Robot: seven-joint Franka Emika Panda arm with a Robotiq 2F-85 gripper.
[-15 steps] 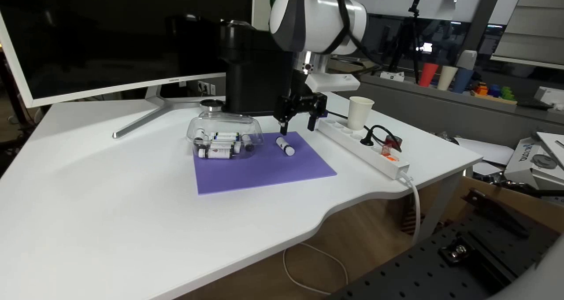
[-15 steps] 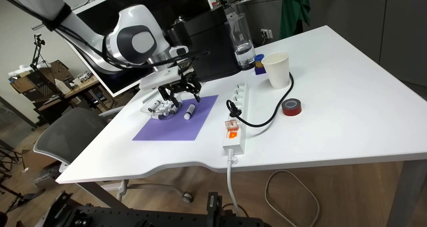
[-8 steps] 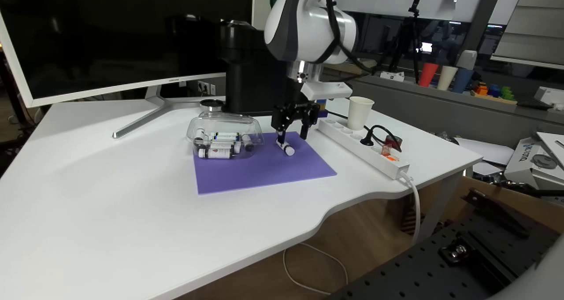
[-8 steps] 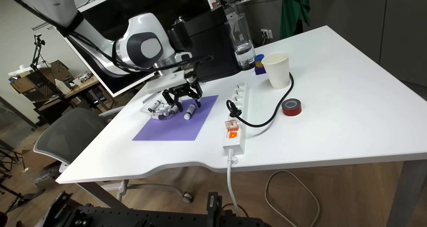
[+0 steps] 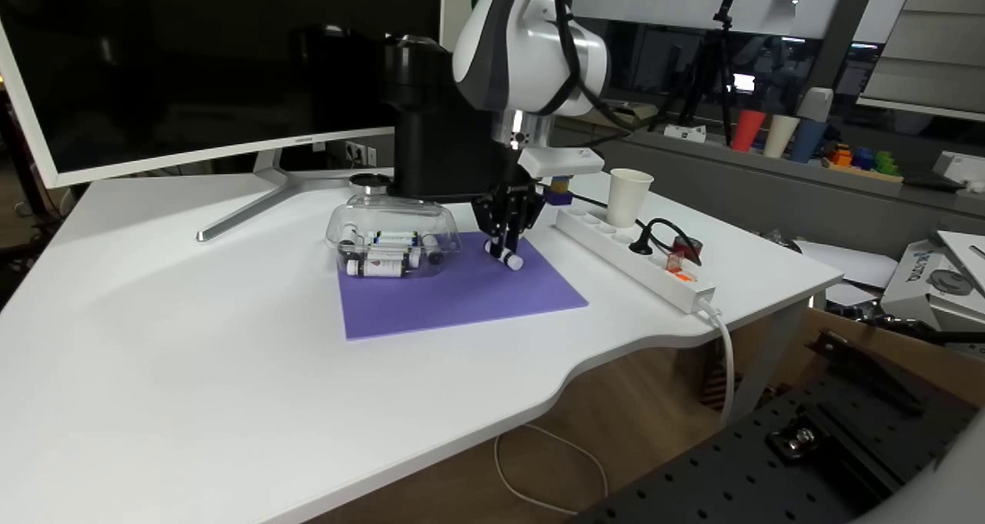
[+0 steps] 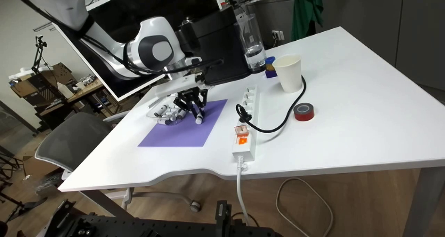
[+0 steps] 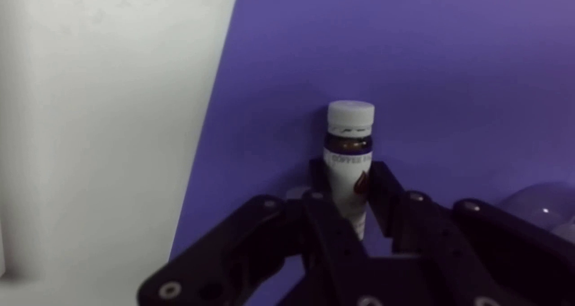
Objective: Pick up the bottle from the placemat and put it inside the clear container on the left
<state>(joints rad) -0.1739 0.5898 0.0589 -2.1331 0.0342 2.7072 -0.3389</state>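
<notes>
End effector [image 5: 505, 245] points down, clamped across labelled body of white-capped bottle [image 7: 349, 164]. Bottle lies on side on purple placemat [image 5: 462, 301], near clear plastic container [image 5: 396, 215]. Container, left from here, holds several small white bottles [image 5: 385, 268]; white counter [image 5: 231, 347] beneath.
</notes>
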